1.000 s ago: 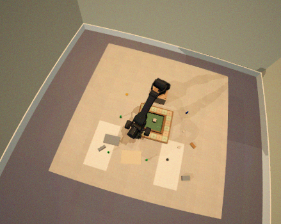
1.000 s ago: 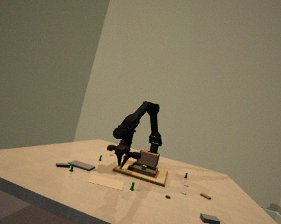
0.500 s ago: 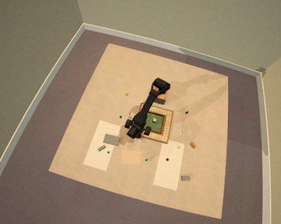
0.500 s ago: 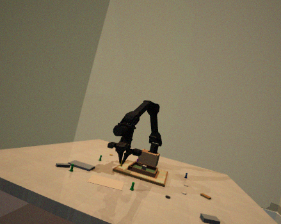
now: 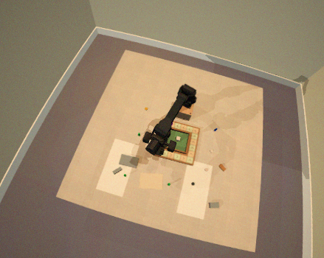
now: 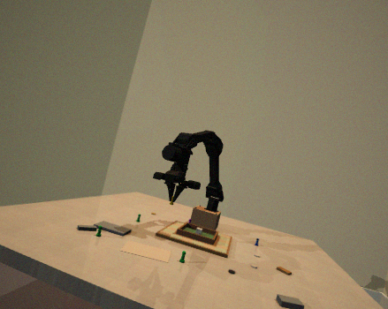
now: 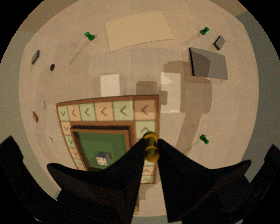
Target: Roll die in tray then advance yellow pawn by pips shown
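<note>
We see the yellow pawn pinched between the tips of the gripper, a small rounded piece with a knob head, glossy and plain. In the exterior view the gripper hangs well above the table, its dark tapered fingers pressed in on the yellow speck at their tips.

Below the gripper lies the game board, a flat square with a wooden-looking rim and a ring of pale squares. Each square carries a dark chevron arrow; we can read no letters or numbers on them. Inside the ring sits the tray, a sunken rectangle with a brown wall and a flat green floor. The die rests on that floor, just beside the gripper's left finger in the wrist view, a small pale cube; its pips are too blurred to count.

Farther out from the gripper, the table is a matte tan sheet with paler rectangular patches. Green pawns stand apart on it, and a blue pawn stands off the board's right side. A flat grey slab and a pale card lie on the table.
</note>
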Available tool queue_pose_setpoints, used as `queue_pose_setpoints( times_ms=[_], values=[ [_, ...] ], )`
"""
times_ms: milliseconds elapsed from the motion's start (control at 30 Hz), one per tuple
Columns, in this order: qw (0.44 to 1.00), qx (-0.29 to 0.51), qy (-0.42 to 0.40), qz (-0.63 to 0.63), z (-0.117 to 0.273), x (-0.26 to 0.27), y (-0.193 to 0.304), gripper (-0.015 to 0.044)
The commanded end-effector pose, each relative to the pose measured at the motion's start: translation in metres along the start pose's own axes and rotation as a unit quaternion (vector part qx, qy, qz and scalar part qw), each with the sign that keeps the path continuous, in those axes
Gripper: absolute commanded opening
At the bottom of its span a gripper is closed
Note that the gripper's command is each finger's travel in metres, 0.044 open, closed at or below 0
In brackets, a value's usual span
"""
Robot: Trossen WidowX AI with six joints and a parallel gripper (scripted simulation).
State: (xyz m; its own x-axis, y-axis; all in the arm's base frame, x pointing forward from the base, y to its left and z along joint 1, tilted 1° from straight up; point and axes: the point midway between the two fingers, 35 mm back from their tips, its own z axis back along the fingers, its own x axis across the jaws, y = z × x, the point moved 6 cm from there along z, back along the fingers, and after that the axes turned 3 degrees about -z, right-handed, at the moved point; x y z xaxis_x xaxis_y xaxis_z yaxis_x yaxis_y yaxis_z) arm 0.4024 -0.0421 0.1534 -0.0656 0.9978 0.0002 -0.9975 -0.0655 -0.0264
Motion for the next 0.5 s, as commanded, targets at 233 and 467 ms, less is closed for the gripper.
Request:
queue_pose_setpoints(
  times_ms=[233, 467],
  values=[
    [1.0, 0.0, -0.001, 0.002, -0.007, 0.038, -0.002, 0.0],
    [1.0, 0.0, -0.003, 0.002, -0.027, 0.087, -0.001, 0.0]
  ],
)
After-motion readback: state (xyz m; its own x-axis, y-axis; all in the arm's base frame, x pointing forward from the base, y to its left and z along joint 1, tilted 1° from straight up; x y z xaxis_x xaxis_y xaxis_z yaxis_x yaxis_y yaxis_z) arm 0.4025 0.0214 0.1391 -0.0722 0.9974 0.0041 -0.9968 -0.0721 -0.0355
